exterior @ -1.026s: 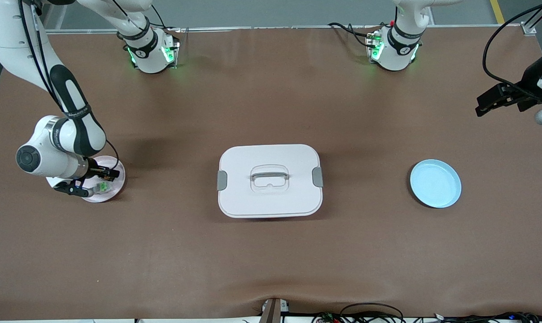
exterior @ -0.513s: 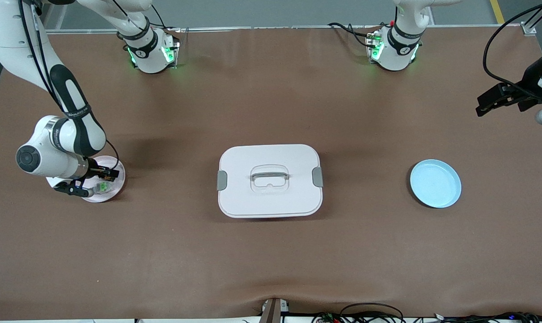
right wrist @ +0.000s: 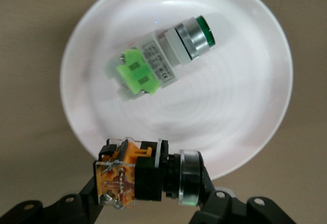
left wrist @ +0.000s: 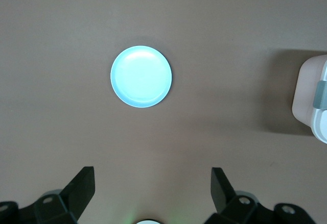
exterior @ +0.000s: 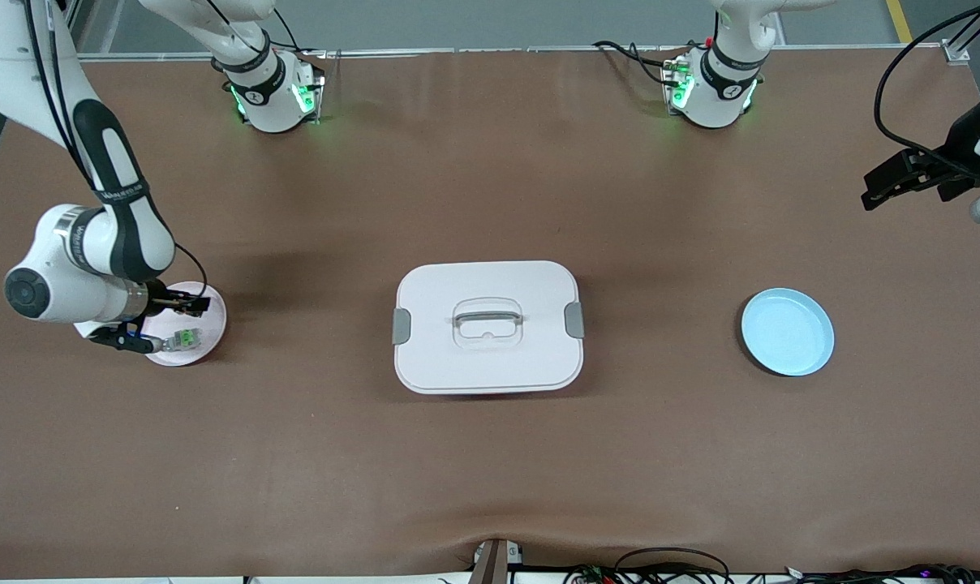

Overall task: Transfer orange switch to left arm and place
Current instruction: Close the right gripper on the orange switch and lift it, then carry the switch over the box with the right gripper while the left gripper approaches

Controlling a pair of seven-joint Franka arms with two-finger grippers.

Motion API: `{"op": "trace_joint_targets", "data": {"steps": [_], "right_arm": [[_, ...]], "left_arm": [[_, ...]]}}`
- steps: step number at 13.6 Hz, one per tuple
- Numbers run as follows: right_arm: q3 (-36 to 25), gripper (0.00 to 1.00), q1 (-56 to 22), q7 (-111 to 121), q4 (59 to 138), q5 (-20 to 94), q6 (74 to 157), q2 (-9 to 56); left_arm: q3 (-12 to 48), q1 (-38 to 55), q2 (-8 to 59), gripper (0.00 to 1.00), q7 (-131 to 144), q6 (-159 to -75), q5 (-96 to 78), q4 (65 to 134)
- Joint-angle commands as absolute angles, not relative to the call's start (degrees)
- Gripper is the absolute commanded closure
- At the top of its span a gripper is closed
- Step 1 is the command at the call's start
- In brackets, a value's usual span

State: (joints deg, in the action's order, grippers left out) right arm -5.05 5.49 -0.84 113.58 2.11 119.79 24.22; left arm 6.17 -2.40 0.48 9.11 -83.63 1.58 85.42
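Note:
My right gripper (exterior: 174, 308) is shut on the orange switch (exterior: 185, 305) and holds it just above the rim of a small white plate (exterior: 212, 318) at the right arm's end of the table. In the right wrist view the orange switch (right wrist: 138, 175), black with an orange block and a metal ring, sits between the fingers of my right gripper (right wrist: 148, 188). The white box (exterior: 487, 361) stands mid-table, lid on. My left gripper (exterior: 873, 193) is open and empty, high over the table at the left arm's end; its fingers (left wrist: 82, 188) stand wide apart.
A clear switch with a green mark (exterior: 184, 339) lies on the white plate (right wrist: 240, 112), also in the right wrist view (right wrist: 153, 66). A light blue plate (exterior: 787, 332) sits empty toward the left arm's end, also in the left wrist view (left wrist: 141, 76), with the box's corner (left wrist: 311, 101).
My right gripper has risen off the white plate with the orange switch in it and shifted toward the right arm's end. The left arm has barely moved.

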Motion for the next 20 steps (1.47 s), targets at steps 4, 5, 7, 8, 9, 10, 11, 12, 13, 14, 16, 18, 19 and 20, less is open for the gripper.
{"op": "trace_joint_targets", "data": {"steps": [4,5,7,8,9,10,11,12,13,14,16,18,19,20], "right_arm": [[-5.0,0.77,3.3,-6.2,108.4,5.7,103.0,14.3],[-5.0,0.77,2.0,-8.8,106.8,6.4,99.3,12.9],[-5.0,0.77,-0.5,-15.3,104.5,8.0,94.0,10.3],[-5.0,0.77,-2.4,-20.0,102.6,8.8,90.7,9.5],[-4.9,0.77,-4.3,-24.7,100.0,9.5,87.3,9.1],[-4.9,0.77,-6.0,-29.1,97.1,11.1,84.1,9.1],[-5.0,0.77,-7.6,-33.6,94.5,13.3,81.5,9.1],[-4.9,0.77,-9.1,-37.8,92.8,14.7,79.7,9.1],[-4.8,0.77,-11.2,-41.9,91.6,15.2,78.9,9.1],[-4.6,0.76,-13.2,-45.8,91.1,15.3,78.8,9.0],[-4.4,0.75,-18.1,-53.2,90.4,15.6,79.2,8.3],[-4.6,0.75,-21.2,-61.7,87.8,20.7,79.5,8.3],[-4.6,0.75,-21.9,-65.6,86.8,24.2,80.0,8.4],[-4.6,0.75,-22.4,-68.9,86.3,26.8,81.8,8.4]], "left_arm": [[6.3,-2.3,0.4,0.00,9.4,-82.6,1.8,84.6],[6.4,-2.3,0.4,0.00,9.5,-82.6,1.8,84.6],[6.4,-2.2,0.4,0.00,9.5,-82.7,1.8,84.6],[6.4,-2.2,0.4,0.00,9.5,-82.7,1.8,84.6],[6.4,-2.1,0.4,0.00,9.6,-82.7,1.7,84.6],[6.4,-2.0,0.4,0.00,9.6,-82.7,1.7,84.6],[6.5,-1.9,0.5,0.00,9.7,-82.8,1.6,84.6],[6.5,-1.8,0.6,0.00,9.7,-82.9,1.6,84.6],[6.6,-1.8,0.7,0.00,9.8,-83.0,1.3,84.6],[6.6,-1.7,0.8,0.00,9.8,-83.0,0.4,84.6],[6.7,-1.7,0.8,0.00,9.8,-83.1,-0.4,84.6],[7.6,-1.8,0.9,0.00,9.8,-83.0,-0.4,84.7],[8.0,-1.7,0.9,0.00,9.7,-83.0,-0.4,84.7],[8.6,-1.6,0.9,0.00,9.4,-83.0,-0.6,84.6]]}}
